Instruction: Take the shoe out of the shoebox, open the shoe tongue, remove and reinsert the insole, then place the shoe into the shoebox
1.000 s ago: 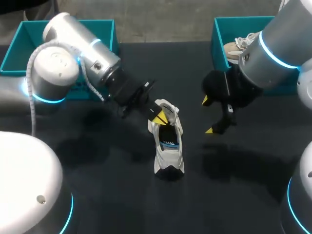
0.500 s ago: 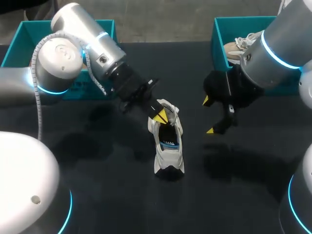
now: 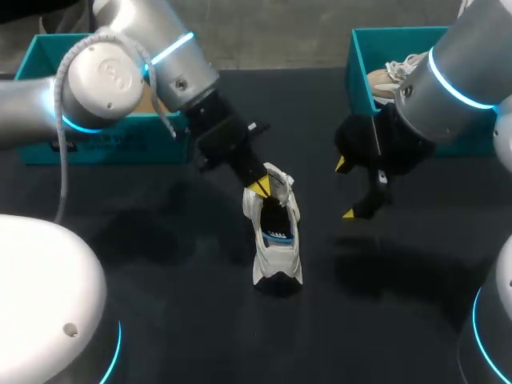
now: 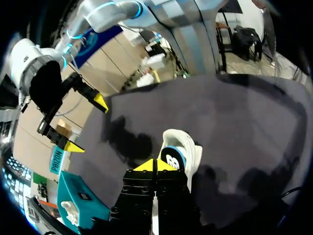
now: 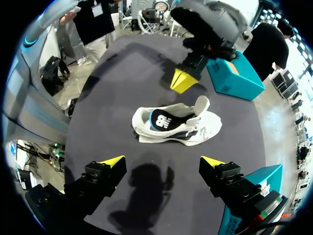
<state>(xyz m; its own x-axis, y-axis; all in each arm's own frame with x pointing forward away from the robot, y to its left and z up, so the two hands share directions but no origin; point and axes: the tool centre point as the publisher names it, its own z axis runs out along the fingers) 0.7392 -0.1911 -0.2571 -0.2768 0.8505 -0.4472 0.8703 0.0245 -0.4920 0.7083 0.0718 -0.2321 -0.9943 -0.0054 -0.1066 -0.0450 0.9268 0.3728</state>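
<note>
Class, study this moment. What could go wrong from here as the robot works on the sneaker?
1. The left end effector is closed at the opening of the sneaker. Pushing in could tip or slide the sneaker, since nothing grips it.
2. The right end effector hangs open, apart from the sneaker, so it offers no bracing.

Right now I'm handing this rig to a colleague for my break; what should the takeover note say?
The shoe is out of its box, on the table between the grippers. Its tongue is raised and the insole is inside.
The left gripper is shut and empty, tips close by the tongue.
The right gripper is open and empty, beside the shoe.
The teal shoebox behind the right arm holds a second shoe.
Done: shoe out, tongue up. Left: insole out and back (cannot tell if done), shoe into box.
</note>
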